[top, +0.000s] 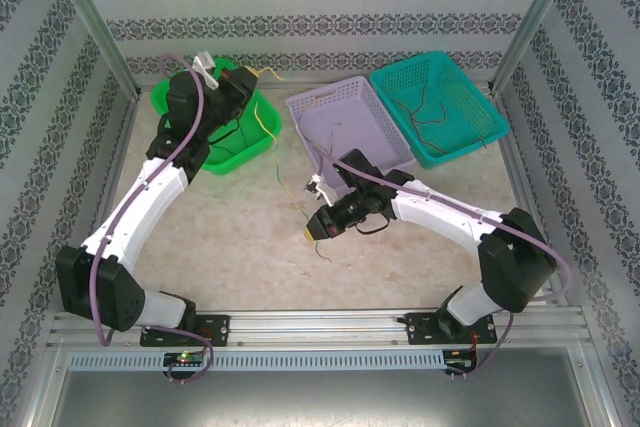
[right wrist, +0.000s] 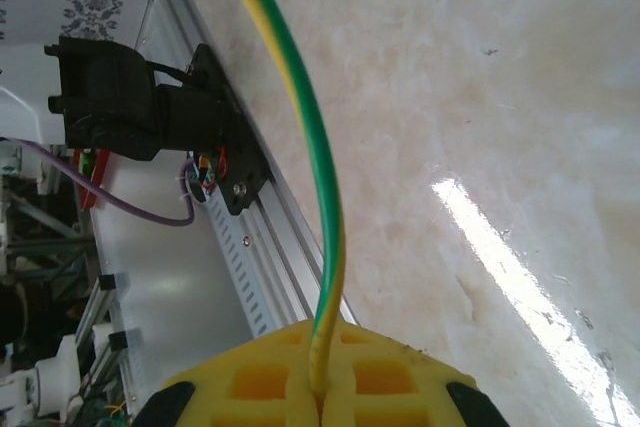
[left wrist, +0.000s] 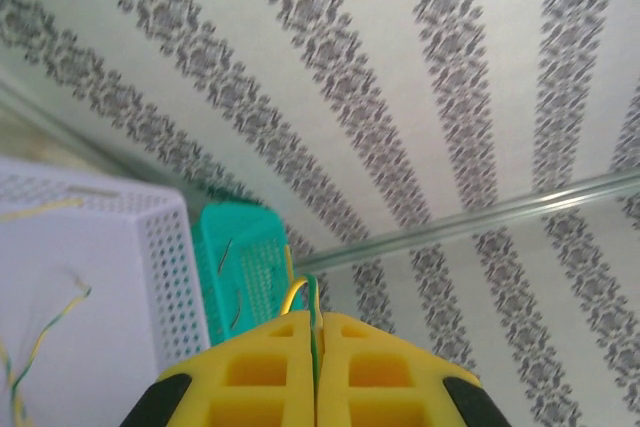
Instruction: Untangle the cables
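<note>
The left jaws are seen fully closed in the left wrist view, with a thin green-and-yellow wire point(left wrist: 313, 292) pinched in the seam between the two yellow pads. A short loop of it is visible just beyond the tips. From above, a yellow strand point(top: 266, 119) is seen hanging down from these jaws over the green basket point(top: 225, 159), which lies directly beneath them. Beyond the tips and to one side, a lavender basket point(left wrist: 110, 247) and a teal basket point(left wrist: 250, 267) are seen. A twisted yellow-green cable point(left wrist: 45, 339) lies inside the lavender one.

The right jaws are likewise pressed together, and a green-and-yellow cable point(right wrist: 322, 147) is gripped between them. It is seen rising out of the seam at the tips and curving away in a long arc above the pale bench point(right wrist: 480, 97). In the top view these jaws are held low over the open bench point(top: 250, 247), on the near side of the lavender basket point(top: 325, 95), with thin ends of the gripped cable trailing just beside them on both sides.

Several dark thin cables point(top: 432, 112) are seen lying loose in the teal basket point(top: 425, 57), well apart from both pairs of jaws. Whether the two gripped pieces belong to one cable cannot be told.
</note>
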Controlling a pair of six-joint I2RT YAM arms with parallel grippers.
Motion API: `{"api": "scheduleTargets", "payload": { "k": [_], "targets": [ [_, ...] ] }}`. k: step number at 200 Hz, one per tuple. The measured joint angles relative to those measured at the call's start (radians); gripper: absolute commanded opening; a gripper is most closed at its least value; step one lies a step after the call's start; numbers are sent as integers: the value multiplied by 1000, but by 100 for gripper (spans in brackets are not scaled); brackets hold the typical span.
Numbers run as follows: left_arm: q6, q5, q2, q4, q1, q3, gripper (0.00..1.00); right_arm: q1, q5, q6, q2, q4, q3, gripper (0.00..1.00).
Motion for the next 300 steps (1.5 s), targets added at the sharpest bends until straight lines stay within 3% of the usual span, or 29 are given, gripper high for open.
{"api": "scheduleTargets", "payload": {
  "k": [49, 87, 112, 138, 163, 199, 259, 300],
  "targets": [
    [-75, 51, 72, 140, 89, 34, 0, -50, -62, -46, 69, 4, 52, 0],
    [-158, 116, 129, 265, 101, 41, 0, -64, -98, -53, 105, 8, 92, 0],
    [-192, 164, 140, 304, 101, 41, 0, -64, -70, -55, 97, 2, 100, 24],
    [-202, 195, 130, 315, 101, 40, 0, -64, 90, -62, 5, -19, 98, 42],
    [-200, 208, 93, 293, 99, 23, 0, -63, 290, -70, -178, 15, 97, 54],
    [-164, 165, 20, 182, 85, 18, 0, 15, 581, -99, -338, 172, 102, 59],
    [-111, -63, -60, -38, -14, 19, 0, 286, 1043, -133, -55, 326, 338, 60],
    [-106, -152, -77, -118, -37, 19, 0, 322, 1209, -143, 67, 345, 453, 56]
  ]
}}
